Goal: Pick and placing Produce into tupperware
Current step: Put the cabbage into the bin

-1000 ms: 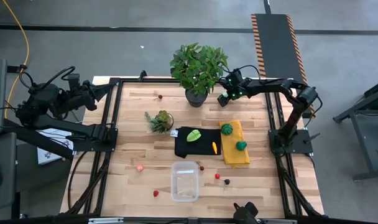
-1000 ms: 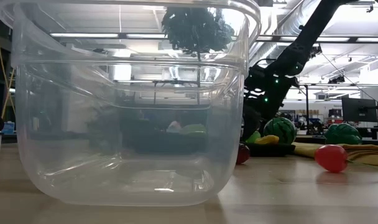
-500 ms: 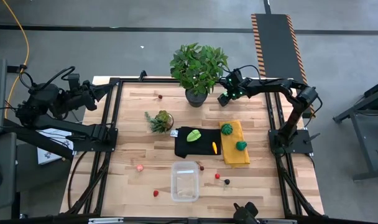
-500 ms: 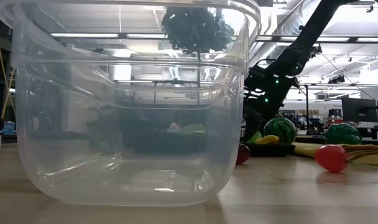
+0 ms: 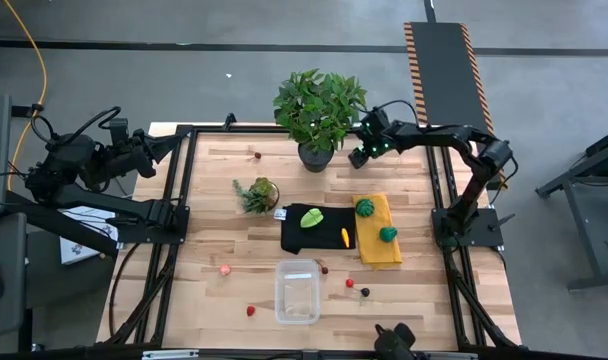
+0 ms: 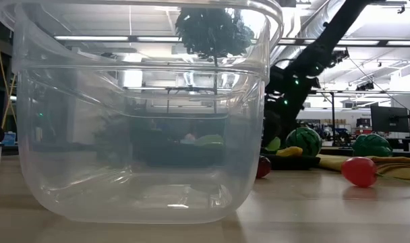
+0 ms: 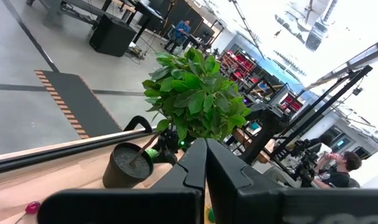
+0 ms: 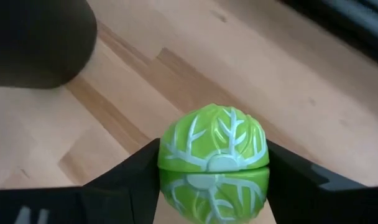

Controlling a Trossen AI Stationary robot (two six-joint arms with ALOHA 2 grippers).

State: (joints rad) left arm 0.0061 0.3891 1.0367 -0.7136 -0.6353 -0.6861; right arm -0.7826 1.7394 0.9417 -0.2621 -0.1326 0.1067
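Lettuce (image 8: 212,149) sits clamped between right gripper's (image 5: 358,156) 2 fingers (image 8: 124,180) beside the plant pot (image 5: 315,156)

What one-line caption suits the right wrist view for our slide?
Right gripper closed on a lime-green toy cabbage above the wooden table.

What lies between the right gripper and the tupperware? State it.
In the high view: the black cloth, carrying a lime-green leaf piece and a yellow piece.
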